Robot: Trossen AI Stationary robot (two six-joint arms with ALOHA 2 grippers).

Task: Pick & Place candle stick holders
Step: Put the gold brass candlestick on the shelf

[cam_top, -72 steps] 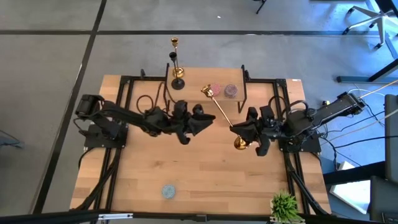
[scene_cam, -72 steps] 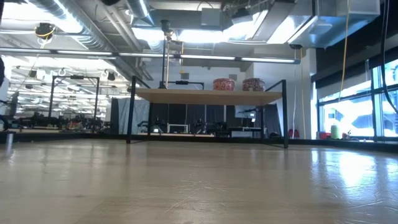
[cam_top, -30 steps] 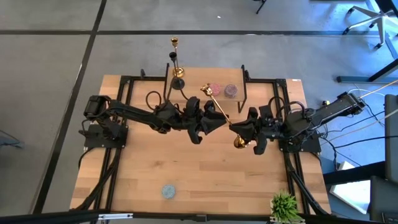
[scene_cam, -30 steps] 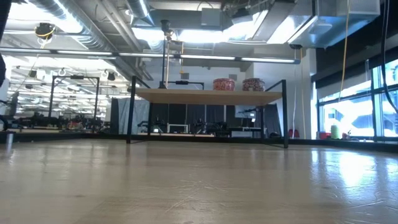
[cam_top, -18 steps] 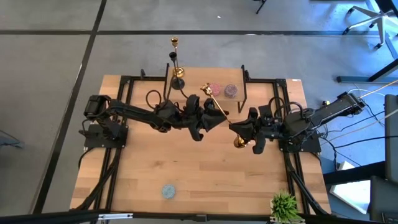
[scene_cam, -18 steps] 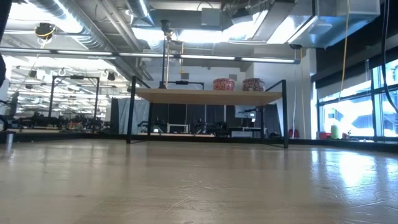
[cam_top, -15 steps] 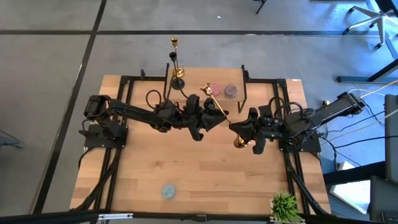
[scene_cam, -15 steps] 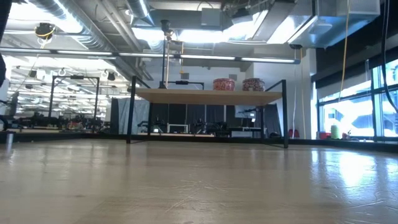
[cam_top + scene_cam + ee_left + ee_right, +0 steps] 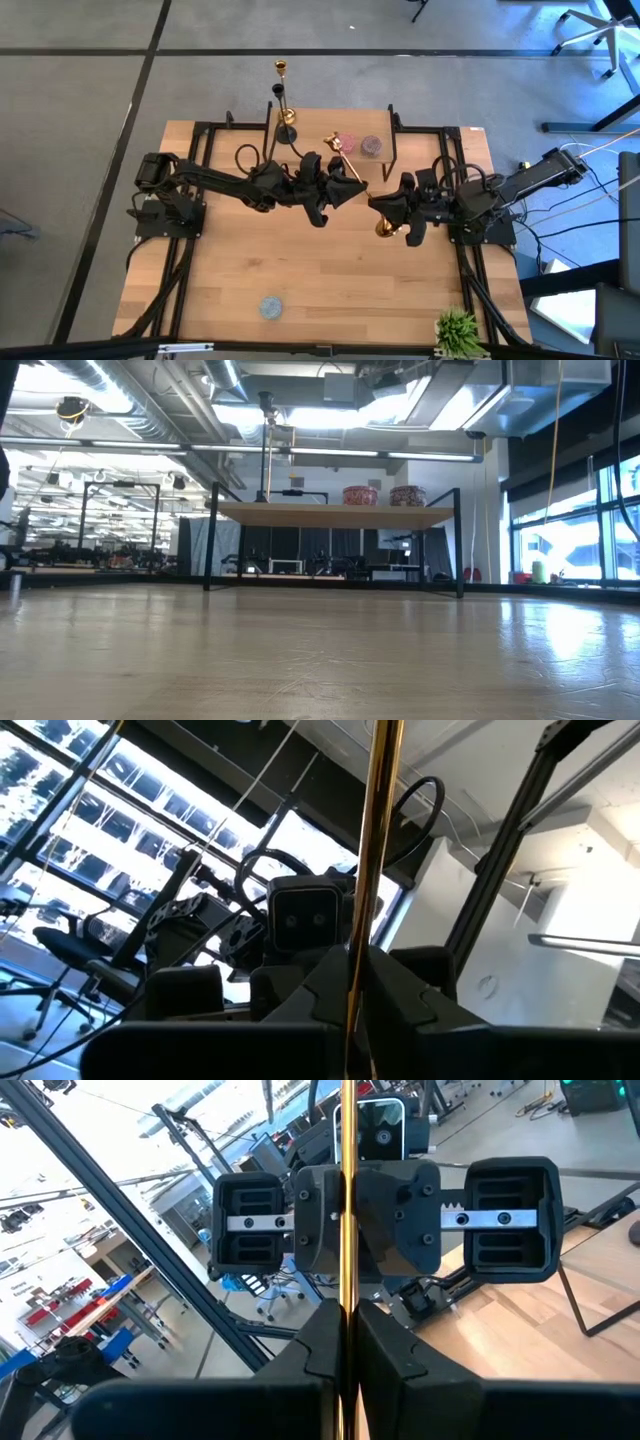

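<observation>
- candle stick holders [image 9: 341, 163]: shiny gold
- arms, grippers: black
- table [image 9: 330, 290]: light wood planks
- two jars [image 9: 371, 146] at 12 o'clock: pink
- plant [image 9: 457, 330]: green

1. In the high view the left gripper [image 9: 338, 190] covers the middle of the tilted candle stick holder's [image 9: 346, 165] stem; whether its fingers touch the stem cannot be told.
2. The right gripper [image 9: 392, 212] hides the stem's lower end, and only part of the round base shows beside it.
3. In both wrist views the gold stem runs out past the picture's edge, so its cup and base are cut off.
4. The low view shows only a dark bit of an arm at its left edge; the upright candle stick holder [image 9: 267, 445] on the shelf [image 9: 340, 513] looks dark against the ceiling lights.
</observation>
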